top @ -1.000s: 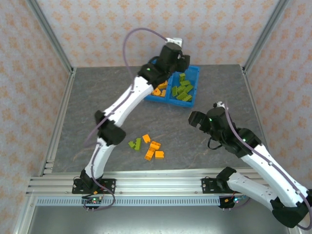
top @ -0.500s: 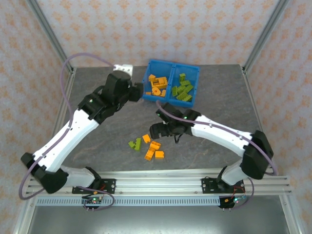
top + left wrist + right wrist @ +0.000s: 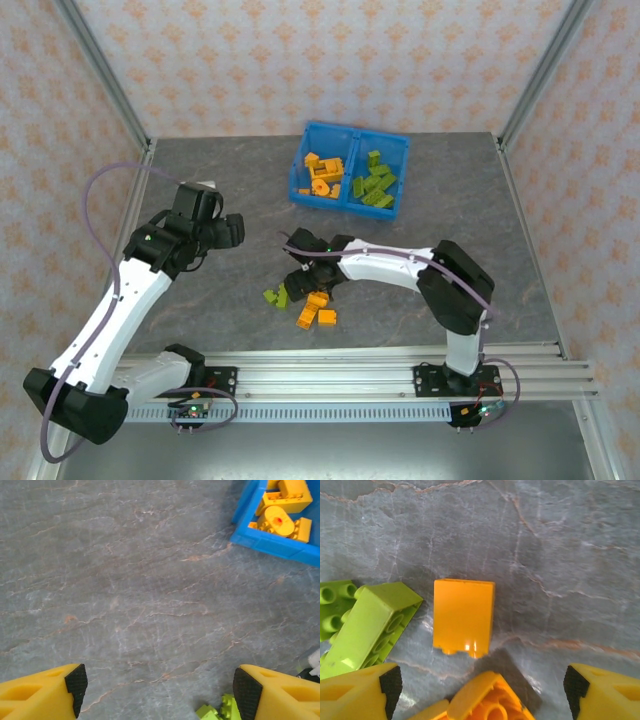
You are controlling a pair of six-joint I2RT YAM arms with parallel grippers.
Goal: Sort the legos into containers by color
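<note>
The blue bin (image 3: 340, 204) stands at the back, orange legos (image 3: 320, 175) in its left compartment and green legos (image 3: 375, 186) in its right. Loose bricks lie mid-table: green ones (image 3: 277, 296) and orange ones (image 3: 318, 308). My right gripper (image 3: 300, 280) hovers open right over this pile. In the right wrist view a smooth orange brick (image 3: 463, 616) lies ahead of the open gripper (image 3: 482, 687), green bricks (image 3: 370, 625) sit to the left, and another orange brick (image 3: 480, 702) is between the fingers. My left gripper (image 3: 225, 232) is open and holds nothing, over bare table (image 3: 160, 695).
The bin's corner (image 3: 260, 537) with orange bricks (image 3: 282, 505) shows at the top right of the left wrist view, and a green brick (image 3: 222, 711) at its bottom edge. Metal frame posts and patterned walls ring the grey table.
My left arm has swung back from over the bin to the table's left side. My right arm has reached left and down onto the loose pile.
</note>
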